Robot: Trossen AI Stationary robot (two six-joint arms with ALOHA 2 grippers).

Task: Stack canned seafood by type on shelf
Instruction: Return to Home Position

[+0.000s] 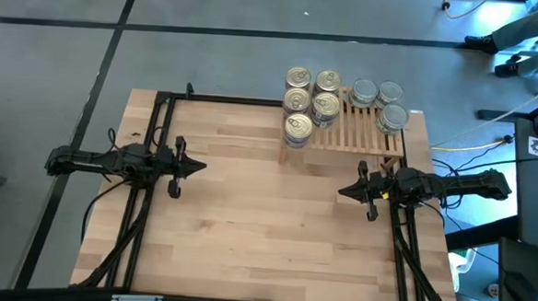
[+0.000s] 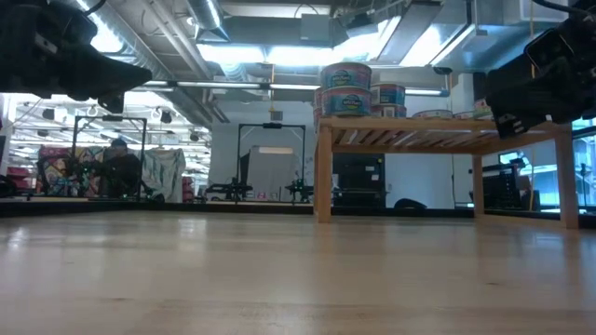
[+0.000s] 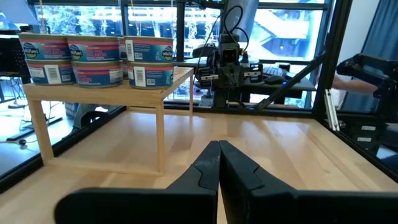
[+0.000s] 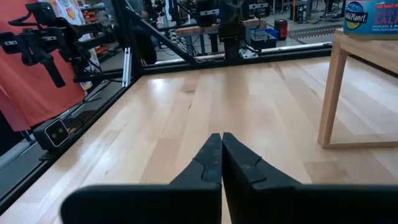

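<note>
The shelf (image 1: 358,127) of light wooden slats stands on short legs at the table's far right. On its left part stand stacked gold-topped cans (image 1: 311,102); on its far right part stand silver-topped cans (image 1: 382,101). In the left wrist view the cans (image 3: 99,59) show teal and pink labels, two high. My left gripper (image 1: 202,166) hovers shut over the table's left middle, pointing right. My right gripper (image 1: 342,191) hovers shut near the shelf's near edge, pointing left. Neither touches anything.
The bare wooden tabletop (image 1: 255,233) stretches between both grippers and toward the near edge. A black frame (image 1: 160,108) borders the table's left and far sides. The shelf's near right slats (image 1: 366,137) carry no cans.
</note>
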